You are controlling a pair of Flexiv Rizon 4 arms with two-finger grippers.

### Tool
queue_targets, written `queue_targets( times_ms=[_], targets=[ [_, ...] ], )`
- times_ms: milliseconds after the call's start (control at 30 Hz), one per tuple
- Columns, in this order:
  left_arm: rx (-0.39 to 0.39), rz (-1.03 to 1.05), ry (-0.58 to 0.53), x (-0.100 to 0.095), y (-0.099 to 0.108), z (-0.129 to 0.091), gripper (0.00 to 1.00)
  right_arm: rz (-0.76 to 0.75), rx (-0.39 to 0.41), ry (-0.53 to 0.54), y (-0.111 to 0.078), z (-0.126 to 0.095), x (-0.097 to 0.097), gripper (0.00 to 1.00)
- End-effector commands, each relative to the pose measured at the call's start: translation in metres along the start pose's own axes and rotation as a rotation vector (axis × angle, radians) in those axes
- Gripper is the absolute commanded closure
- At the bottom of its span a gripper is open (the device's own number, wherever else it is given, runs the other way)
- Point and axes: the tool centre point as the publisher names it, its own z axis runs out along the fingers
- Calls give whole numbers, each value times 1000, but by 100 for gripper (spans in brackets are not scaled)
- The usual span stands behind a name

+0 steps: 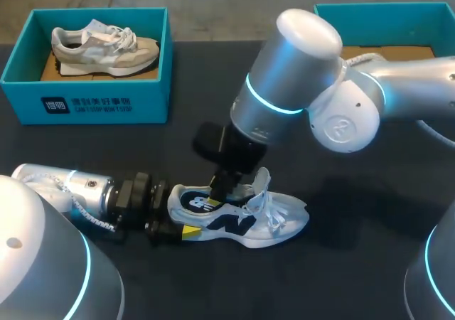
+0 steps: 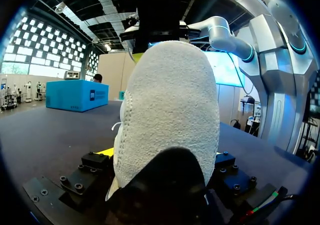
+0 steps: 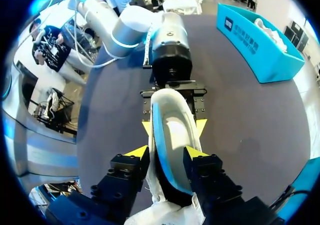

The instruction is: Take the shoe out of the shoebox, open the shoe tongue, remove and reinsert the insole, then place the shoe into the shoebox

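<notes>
**Clamp the heel, lift the insole clear**

Your left gripper [image 1: 178, 217] pinches the heel of the shoe [image 1: 245, 220]. The shoe lies on the table [image 1: 370, 263] in the lower middle of the head view, well apart from the teal shoebox [image 1: 85, 103] at upper left. Your right gripper [image 1: 222, 186] dips at the shoe's mouth; you cannot tell whether it has hold of anything. You are likely after the blue insole [image 1: 193, 203], so clamp the heel firmly and draw up and heelward, clear of the raised tongue [image 1: 263, 181] and loose laces [image 1: 274, 217]. The shoe is white with a navy side mark.
</notes>
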Motion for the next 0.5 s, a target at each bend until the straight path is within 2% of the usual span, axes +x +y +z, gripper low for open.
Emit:
queue_targets(
  times_ms=[33, 300, 500],
  targets=[
    [0, -1, -3, -1, 2, 0, 100, 6, -38, -4, -10, -1, 3, 59],
    [0, -1, -3, -1, 2, 0, 100, 30, -45, -2, -12, 4, 8, 62],
    [0, -1, -3, -1, 2, 0, 100, 41, -55, -4, -14, 10, 4, 63]
  ],
)
